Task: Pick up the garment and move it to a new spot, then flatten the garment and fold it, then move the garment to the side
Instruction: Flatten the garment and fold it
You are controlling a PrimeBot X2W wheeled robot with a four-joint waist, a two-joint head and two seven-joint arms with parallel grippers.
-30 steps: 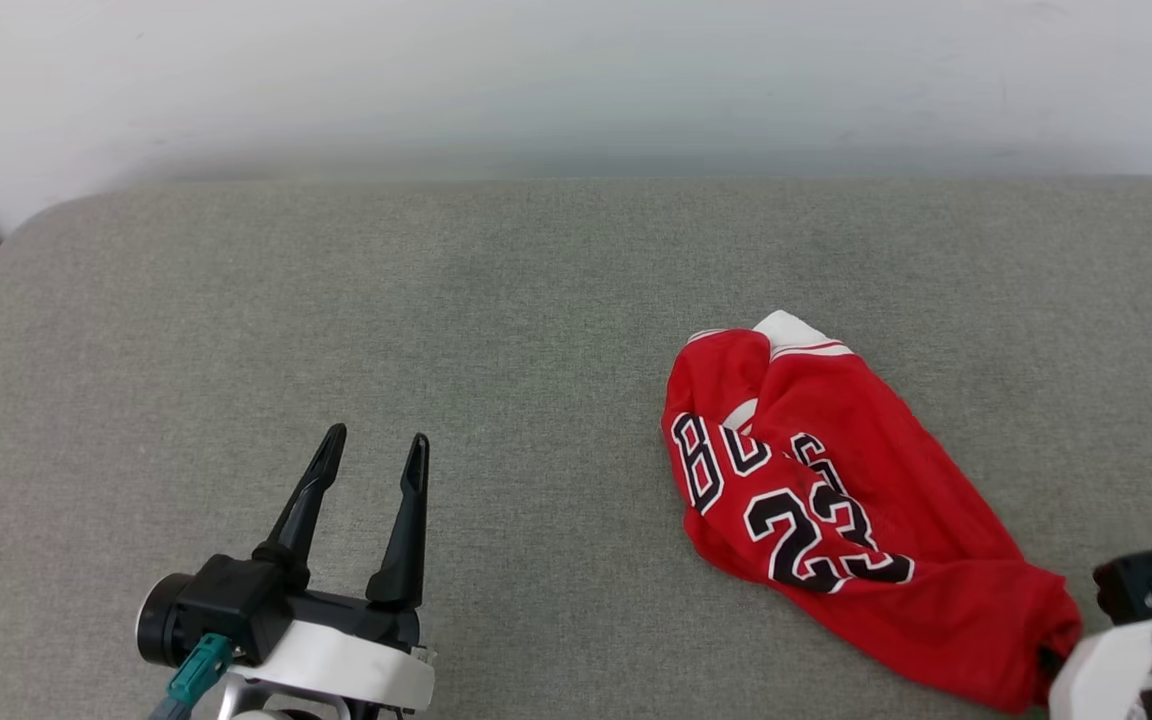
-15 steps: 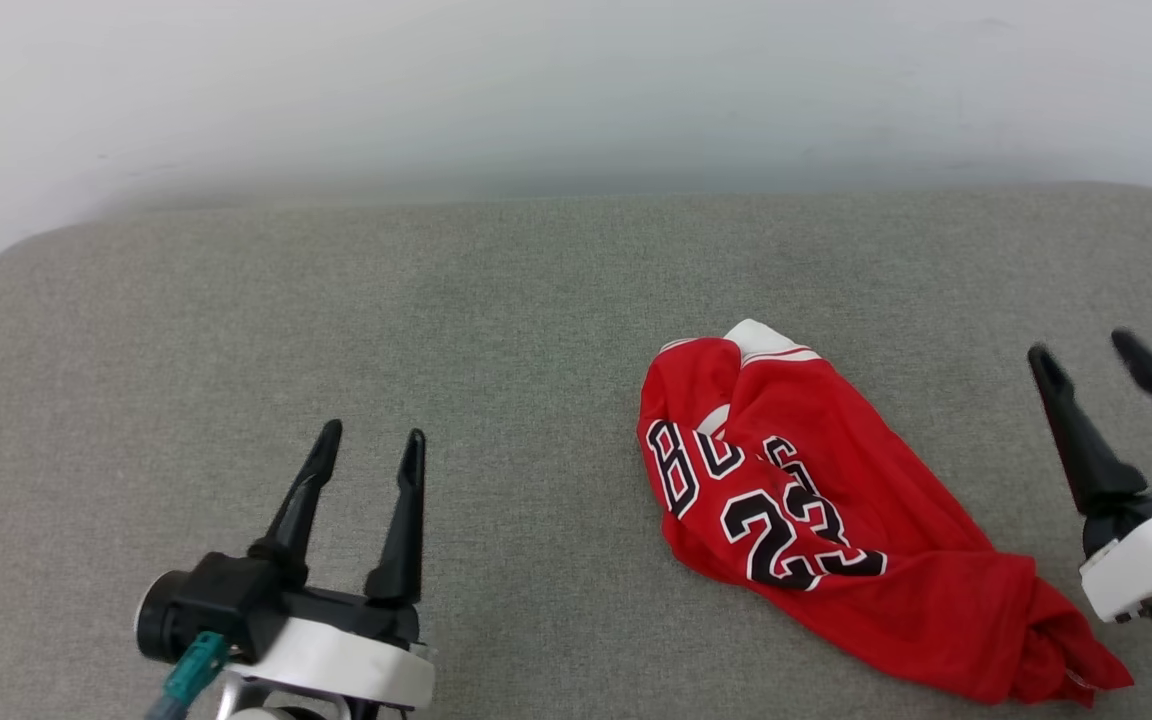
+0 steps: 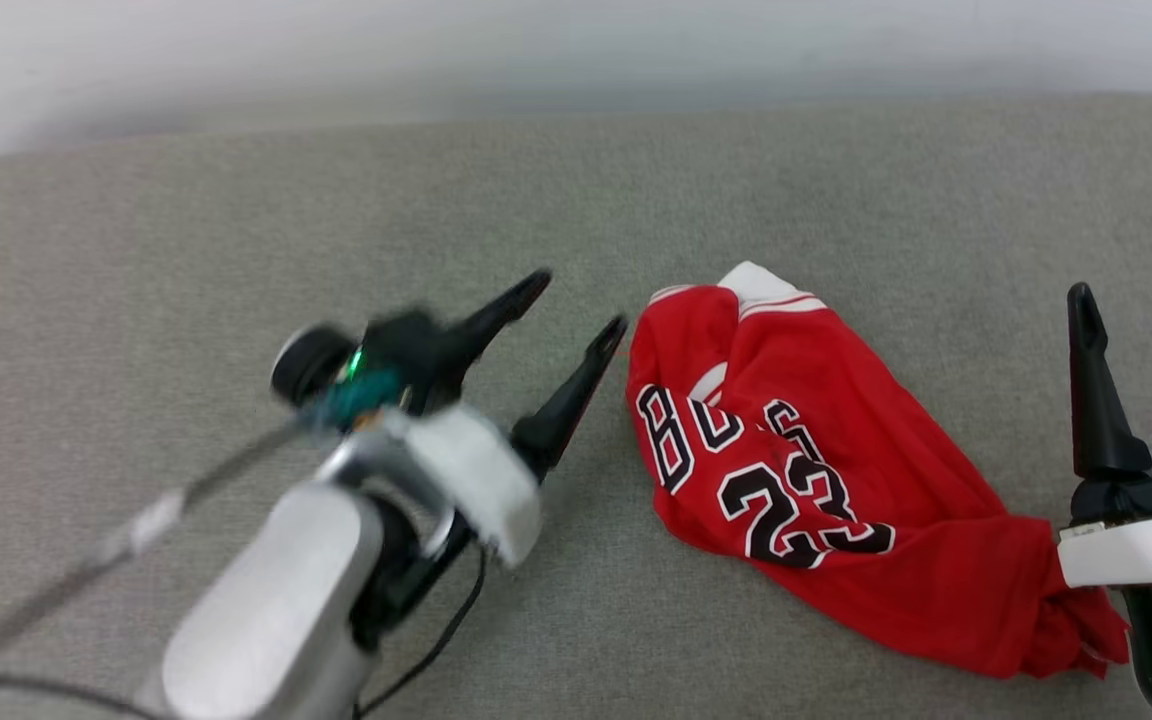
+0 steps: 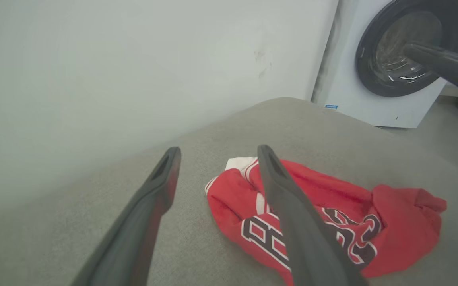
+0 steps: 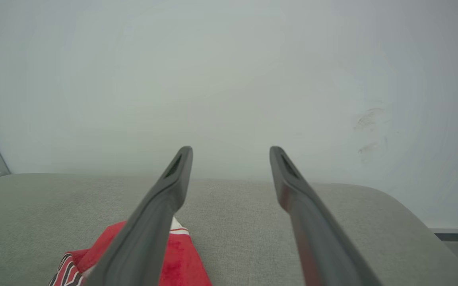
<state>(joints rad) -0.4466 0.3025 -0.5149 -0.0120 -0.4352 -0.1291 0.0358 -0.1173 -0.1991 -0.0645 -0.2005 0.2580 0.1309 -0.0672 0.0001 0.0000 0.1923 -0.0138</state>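
Red shirt crumpled in a heap on a grey cushion, right of centre, black "23" facing up, white sleeve at the far end. Left gripper blurred, spread wide and empty, over the cushion, one fingertip just beside the shirt's left edge. Right gripper also spread wide, holding nothing, just right of the shirt's bunched near end. Pale wall behind. Washing machine beyond the cushion's end.
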